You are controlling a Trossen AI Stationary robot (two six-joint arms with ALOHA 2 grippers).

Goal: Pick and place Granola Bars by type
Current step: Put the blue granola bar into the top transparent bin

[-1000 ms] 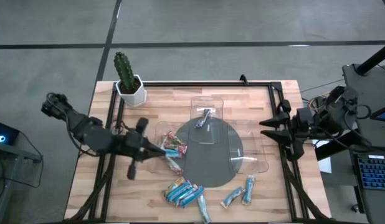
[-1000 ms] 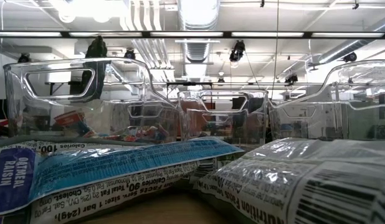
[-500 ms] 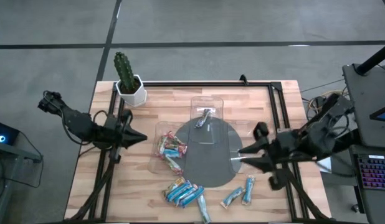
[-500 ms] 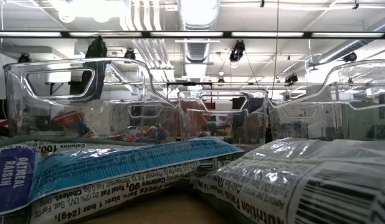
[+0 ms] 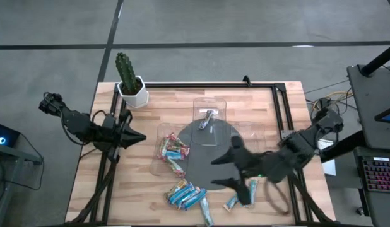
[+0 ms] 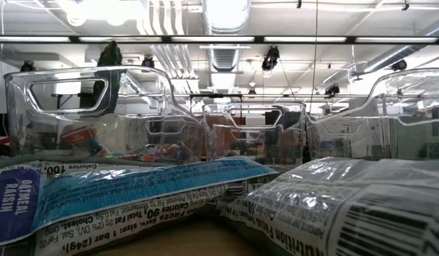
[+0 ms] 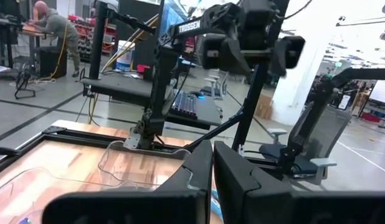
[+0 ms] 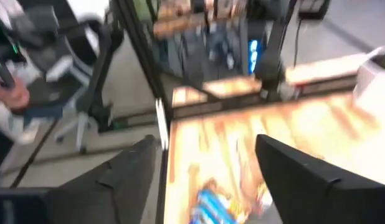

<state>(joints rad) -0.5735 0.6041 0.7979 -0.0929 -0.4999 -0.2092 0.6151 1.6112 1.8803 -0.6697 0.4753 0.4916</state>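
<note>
High view: I had brought the right gripper point(image 5: 223, 170) from the table's right edge out over the dark mat point(image 5: 211, 165), fingers spread and empty, near the loose granola bars point(image 5: 185, 194) along the near edge; the left gripper point(image 5: 139, 137), pressed shut, had pulled back to the left edge, beside the tray point(image 5: 171, 151) of sorted bars. Low view: bars point(image 6: 127, 192) lay flat, unchanged. Wrist views: left fingers point(image 7: 199, 171) together, right fingers point(image 8: 304, 168) wide. I judged the next pick was starting
</note>
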